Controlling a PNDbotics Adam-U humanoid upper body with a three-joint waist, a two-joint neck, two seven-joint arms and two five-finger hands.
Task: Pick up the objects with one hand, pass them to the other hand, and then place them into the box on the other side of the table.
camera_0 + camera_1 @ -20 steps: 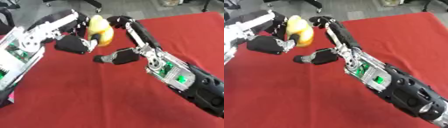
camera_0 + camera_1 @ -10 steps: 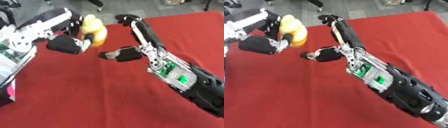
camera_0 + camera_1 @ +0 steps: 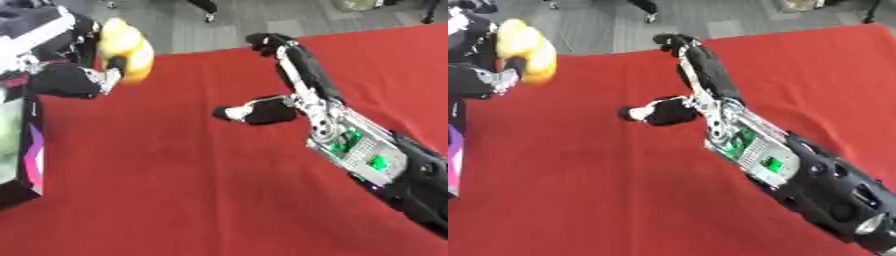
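My left hand (image 3: 74, 80) has its fingers curled round the yellow object (image 3: 125, 47), holding it up above the far left part of the red tabletop (image 3: 175, 175). My right hand (image 3: 276, 95) hangs over the middle of the cloth with its fingers stretched out straight and the thumb standing off to the side, carrying nothing and well apart from the yellow object. So I judge the pass between hands to be done, and what is left is the last leg: bringing the object over the box (image 3: 19, 150) at the left edge and letting it go inside.

The box shows only in part, a dark wall with a purple patch on it and something greenish within; I cannot quite make out what already lies in it. It sits nearer to me than the hand holding the object, so that arm has to draw back toward me and lower to reach the opening.

Nothing else lies on the cloth between the object and the box. Beyond the far edge is grey floor (image 3: 227, 22) with chair legs, out of my way.
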